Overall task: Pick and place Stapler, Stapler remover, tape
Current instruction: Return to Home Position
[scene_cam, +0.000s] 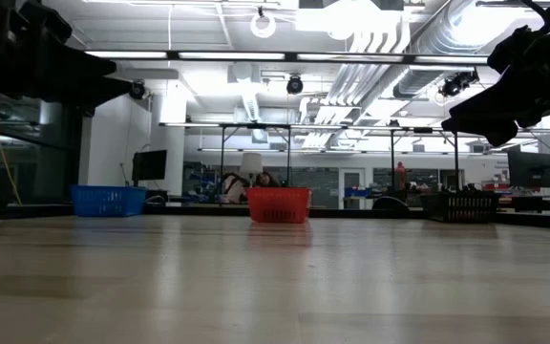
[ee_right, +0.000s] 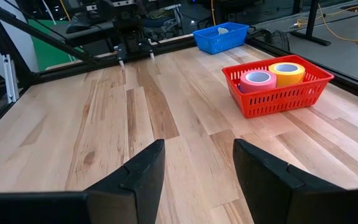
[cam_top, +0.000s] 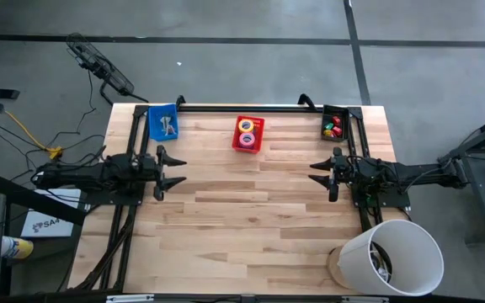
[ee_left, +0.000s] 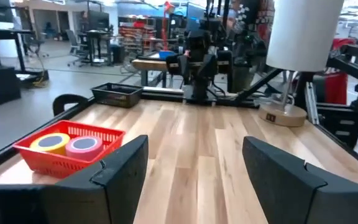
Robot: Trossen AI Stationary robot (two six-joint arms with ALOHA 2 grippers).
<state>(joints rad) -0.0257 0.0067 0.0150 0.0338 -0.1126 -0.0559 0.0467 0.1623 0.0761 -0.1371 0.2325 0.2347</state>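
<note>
While both arms hover level over the wooden worktop (cam_top: 251,219), the left hand (cam_top: 178,171) sits at the left-centre of the high view. Its fingers are spread wide, with nothing between them. Facing it from the right-centre, the right hand (cam_top: 316,173) is likewise spread and holds nothing, well apart from the left.

Three containers stand along the upper edge of the worktop. At upper centre, the red basket (cam_top: 247,133) holds the tape: a yellow roll (cam_top: 246,126) and a pink roll (cam_top: 247,138) lie flat side by side. Other rolls cannot be made out. At upper left, the blue bin (cam_top: 163,123) contains small grey items (cam_top: 167,128), too small to tell apart. At upper right, the black basket (cam_top: 335,126) holds tiny red, green and yellow pieces (cam_top: 332,129).

A white cylinder (cam_top: 394,257) stands at the lower right corner of the worktop. In the low view the containers line the far edge: blue at left, red at centre, black at right.
</note>
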